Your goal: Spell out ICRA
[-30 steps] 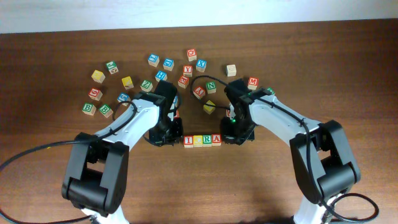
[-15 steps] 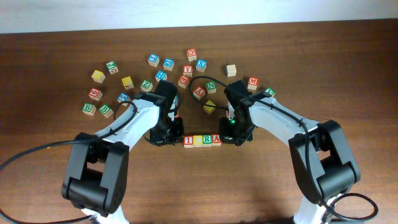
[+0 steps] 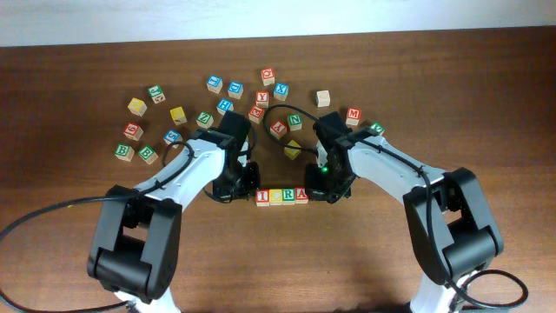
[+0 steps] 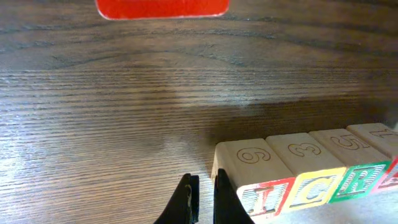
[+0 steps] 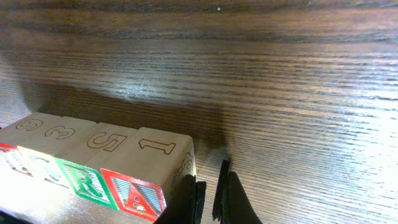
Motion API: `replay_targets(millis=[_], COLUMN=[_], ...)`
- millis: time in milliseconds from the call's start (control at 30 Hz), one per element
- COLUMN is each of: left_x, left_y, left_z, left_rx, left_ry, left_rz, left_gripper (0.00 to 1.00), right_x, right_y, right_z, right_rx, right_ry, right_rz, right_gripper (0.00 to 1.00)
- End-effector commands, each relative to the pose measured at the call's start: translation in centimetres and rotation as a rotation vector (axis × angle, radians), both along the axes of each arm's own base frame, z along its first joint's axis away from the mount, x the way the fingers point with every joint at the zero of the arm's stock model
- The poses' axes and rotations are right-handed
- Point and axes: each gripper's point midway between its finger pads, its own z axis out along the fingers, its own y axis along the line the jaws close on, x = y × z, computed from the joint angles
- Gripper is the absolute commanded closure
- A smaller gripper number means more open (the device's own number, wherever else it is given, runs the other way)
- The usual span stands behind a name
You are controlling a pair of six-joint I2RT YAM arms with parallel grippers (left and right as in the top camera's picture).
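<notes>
Since a second ago both grippers have barely shifted. The four cubes lie where they were.

I, C, R and A sit on the table in one straight line. Each touches the next, and the line spans the space between the two sets of jaws.

In the left wrist view the left gripper has its jaws nearly closed, with only a thin slit between the fingers, and grips nothing. The I cube stands just off the outer side of one finger. It is too close to tell whether they touch. C, R and A run on away from the jaws.

In the right wrist view the right gripper is also drawn to a narrow slit and empty. The A cube is hard by the outer side of one finger, again touching or a hair apart. R, C and I follow beyond it.

Ahead of both jaws, past the row, a yellow cube lies between the arms. Loose cubes are scattered farther out.
</notes>
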Motion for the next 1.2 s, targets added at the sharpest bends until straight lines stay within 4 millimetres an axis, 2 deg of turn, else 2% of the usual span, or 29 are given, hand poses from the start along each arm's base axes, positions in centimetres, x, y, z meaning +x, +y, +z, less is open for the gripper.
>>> replay_targets(millis=[0,400,567,633,700,733,867,900,933,1033,1100,1167], left_x=[-0.4,-0.4,0.0,0.6,1.1,1.6,2.2,2.1,1.8,1.0,0.2,-1.3], left_y=[-0.5,-0.5,0.5,1.4,2.2,2.5,2.4,2.4,2.8,3.7,4.0,4.1], left_z=[-0.1,-0.1,-0.3,-0.3,0.2,1.0,4.7,6.2,7.6,11.1,13.2,15.1], left_rx=[-0.023,-0.021,0.03,0.06,0.062,0.057,0.022,0.012,0.019,0.025,0.009,-0.002], left_ry=[0.017,0.016,-0.004,-0.02,-0.028,-0.054,-0.152,-0.182,-0.214,-0.294,-0.336,-0.363], left_rz=[0.0,-0.001,0.006,0.021,0.045,0.058,0.062,0.064,0.068,0.077,0.08,0.072], left_gripper=[0.96,0.96,1.0,1.0,1.0,1.0,1.0,1.0,1.0,1.0,1.0,1.0], right_x=[-0.4,-0.4,-0.6,-0.5,0.2,0.7,0.8,0.4,0.0,-2.0,-4.1,-6.3], right_y=[0.4,0.4,0.2,-0.4,-1.9,-3.1,-5.0,-5.7,-6.1,-7.8,-8.9,-10.1], right_z=[0.0,0.0,0.0,0.0,0.9,2.1,6.7,9.1,10.6,15.6,19.1,21.3], right_rx=[0.019,0.022,0.011,0.005,-0.004,-0.004,-0.011,-0.03,-0.042,-0.077,-0.079,-0.096], right_ry=[0.01,0.012,0.018,0.03,0.055,0.056,0.028,-0.029,-0.065,-0.195,-0.294,-0.36], right_rz=[0.01,0.01,0.009,-0.008,-0.05,-0.052,-0.081,-0.083,-0.084,-0.094,-0.105,-0.117], right_gripper=[0.96,0.96,0.96,0.96,0.96,0.96,0.96,0.96,0.96,0.96,0.96,0.96])
